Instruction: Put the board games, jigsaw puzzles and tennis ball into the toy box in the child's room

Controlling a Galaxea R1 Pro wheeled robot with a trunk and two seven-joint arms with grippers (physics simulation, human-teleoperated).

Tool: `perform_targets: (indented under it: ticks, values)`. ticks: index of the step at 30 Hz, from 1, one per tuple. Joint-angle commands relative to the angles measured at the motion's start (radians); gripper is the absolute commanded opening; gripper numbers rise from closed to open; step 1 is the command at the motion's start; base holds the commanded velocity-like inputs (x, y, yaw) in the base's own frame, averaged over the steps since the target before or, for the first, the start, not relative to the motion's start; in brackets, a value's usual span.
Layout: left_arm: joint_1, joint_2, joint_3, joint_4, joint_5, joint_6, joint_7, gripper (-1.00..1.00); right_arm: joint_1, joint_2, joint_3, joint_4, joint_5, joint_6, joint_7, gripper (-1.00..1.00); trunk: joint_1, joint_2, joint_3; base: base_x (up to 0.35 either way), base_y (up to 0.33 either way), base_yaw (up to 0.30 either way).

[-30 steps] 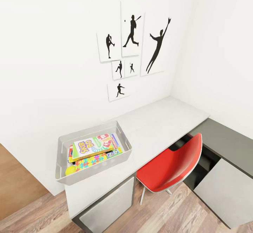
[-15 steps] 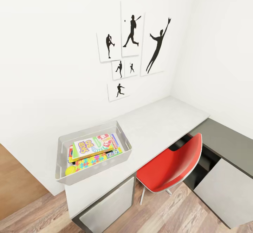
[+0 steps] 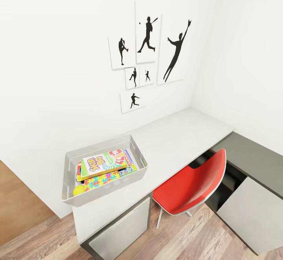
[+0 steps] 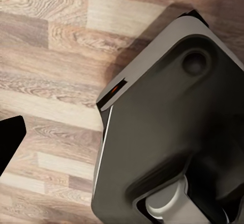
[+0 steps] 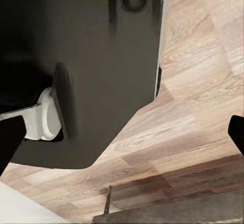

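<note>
The light grey toy box (image 3: 67, 173) stands on the table (image 3: 177, 134) near its left end. Inside it, the white and green "Skip-Bo" board game (image 3: 94, 163) lies on top, beside a red and green board game (image 3: 120, 157). A jigsaw puzzle (image 3: 102, 179) of bright pieces leans along the near wall. The yellow-green tennis ball (image 3: 79, 190) sits in the box's near left corner. Both wrist views look down at the wood floor. My right gripper (image 5: 123, 137) is open with nothing between its fingertips (image 5: 10, 142). My left gripper (image 4: 122, 148) shows one dark fingertip (image 4: 9, 141) at the frame's edge.
A red chair (image 3: 192, 183) is pushed under the table, right of the toy box. The lower dark-grey top (image 3: 255, 158) with pale cabinet fronts (image 3: 251, 213) joins at the right. Black sports-silhouette pictures (image 3: 147, 40) hang on the white wall. My dark base (image 4: 173, 122) stands on the plank floor.
</note>
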Motion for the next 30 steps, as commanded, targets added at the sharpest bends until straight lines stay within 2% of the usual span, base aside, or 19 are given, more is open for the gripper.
perform_targets:
  ticks: [1, 4, 11, 30]
  values:
    - [0.001, 0.0, -0.001, -0.002, 0.005, 0.005, 0.006, 1.0, 0.0, 0.01, 0.007, 0.008, 0.0, 0.005, 0.0, 1.0, 0.001, -0.002, -0.002, 0.0, 0.0, 0.0]
    - [0.005, -0.001, -0.001, 0.0, 0.004, 0.004, 0.007, 1.0, 0.002, 0.035, 0.006, 0.029, 0.027, 0.004, -0.003, 1.0, 0.001, -0.002, -0.002, 0.0, 0.0, 0.0]
    - [0.007, -0.002, -0.001, 0.003, 0.004, 0.004, 0.014, 1.0, 0.004, 0.06, 0.003, 0.048, 0.052, -0.005, -0.01, 1.0, 0.001, -0.002, -0.002, 0.0, 0.0, 0.0]
    - [0.008, -0.011, -0.001, 0.005, 0.004, 0.004, 0.016, 1.0, 0.003, 0.068, 0.002, 0.056, 0.061, -0.008, -0.012, 1.0, 0.001, -0.002, -0.002, 0.0, 0.0, 0.0]
